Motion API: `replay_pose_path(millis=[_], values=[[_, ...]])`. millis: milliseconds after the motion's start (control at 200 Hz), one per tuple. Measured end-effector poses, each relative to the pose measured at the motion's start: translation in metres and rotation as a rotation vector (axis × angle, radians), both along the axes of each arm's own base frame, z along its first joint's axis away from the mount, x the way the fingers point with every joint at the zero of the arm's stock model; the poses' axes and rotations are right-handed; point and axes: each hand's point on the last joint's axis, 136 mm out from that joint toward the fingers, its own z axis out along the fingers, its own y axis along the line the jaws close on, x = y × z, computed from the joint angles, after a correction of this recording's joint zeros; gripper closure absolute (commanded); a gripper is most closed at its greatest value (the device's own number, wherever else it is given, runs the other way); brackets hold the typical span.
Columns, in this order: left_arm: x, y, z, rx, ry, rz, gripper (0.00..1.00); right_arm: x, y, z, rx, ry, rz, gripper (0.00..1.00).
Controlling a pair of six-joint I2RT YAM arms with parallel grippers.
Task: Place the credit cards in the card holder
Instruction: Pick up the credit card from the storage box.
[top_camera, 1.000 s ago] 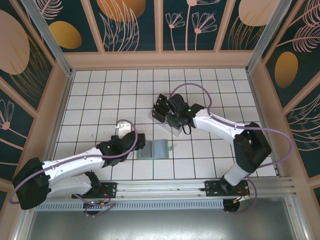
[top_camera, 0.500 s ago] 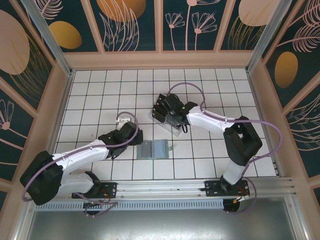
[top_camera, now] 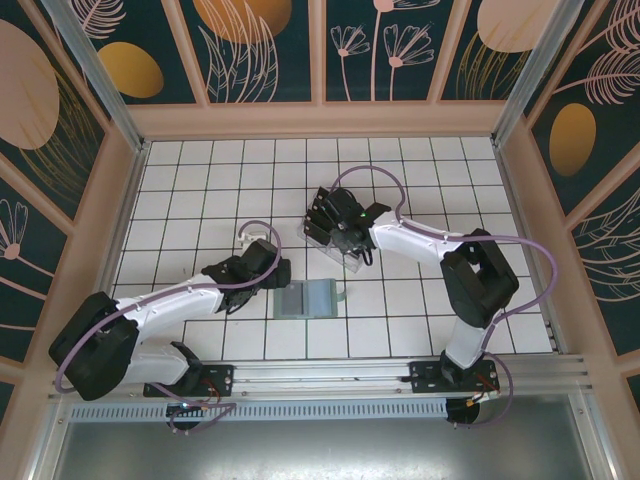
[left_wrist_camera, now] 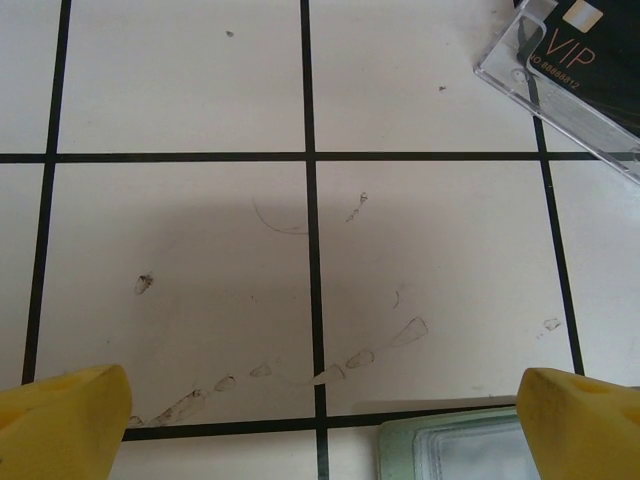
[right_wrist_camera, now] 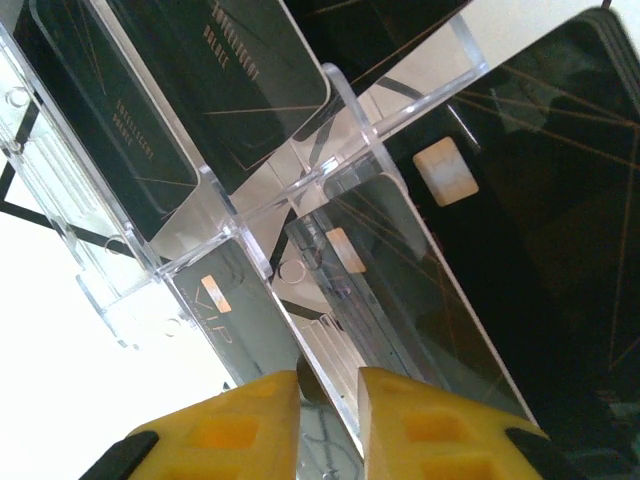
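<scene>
Several dark credit cards (right_wrist_camera: 250,80) stand in the slots of a clear acrylic rack (top_camera: 338,248). My right gripper (right_wrist_camera: 328,415) is down over the rack (right_wrist_camera: 300,190). Its yellow fingers (right_wrist_camera: 225,425) stand open by a narrow gap, one on each side of a thin upright edge between a VIP card (right_wrist_camera: 235,315) and another card (right_wrist_camera: 420,290). I cannot tell whether that edge is a card or a clear divider. The sage-green card holder (top_camera: 305,298) lies open on the tiles. My left gripper (top_camera: 276,272) hovers wide open just left of it. The holder's corner (left_wrist_camera: 450,448) shows by my left gripper (left_wrist_camera: 325,430).
The rack's corner (left_wrist_camera: 570,80) with a VIP card (left_wrist_camera: 595,40) shows at the top right of the left wrist view. White gridded tiles (top_camera: 200,190) spread around, with wooden walls (top_camera: 320,118) at the edges. The right arm's elbow (top_camera: 478,275) sits right of the rack.
My right gripper has shifted a little left over the rack, and its jaws have narrowed. My left arm has reached forward, bringing its open gripper closer to the card holder.
</scene>
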Motion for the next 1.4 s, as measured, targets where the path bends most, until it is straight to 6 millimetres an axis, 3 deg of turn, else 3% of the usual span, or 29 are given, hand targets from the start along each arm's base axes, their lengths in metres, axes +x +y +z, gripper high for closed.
replay_pose_path(millis=[515,831,1161,1396], values=[[-0.002,-0.003,-0.006,0.000,0.023,-0.014,0.01,-0.001,0.007,0.007,-0.002,0.012,0.063,0.99],[-0.002,-0.003,-0.006,0.006,0.023,-0.026,0.01,-0.005,0.013,0.011,0.004,0.039,0.113,1.00],[0.001,-0.006,-0.003,0.007,0.016,-0.034,0.01,-0.001,0.019,0.037,0.036,0.015,0.121,1.00],[0.000,-0.005,-0.003,0.014,0.021,-0.036,0.01,-0.007,0.022,0.078,0.142,-0.041,0.112,1.00]])
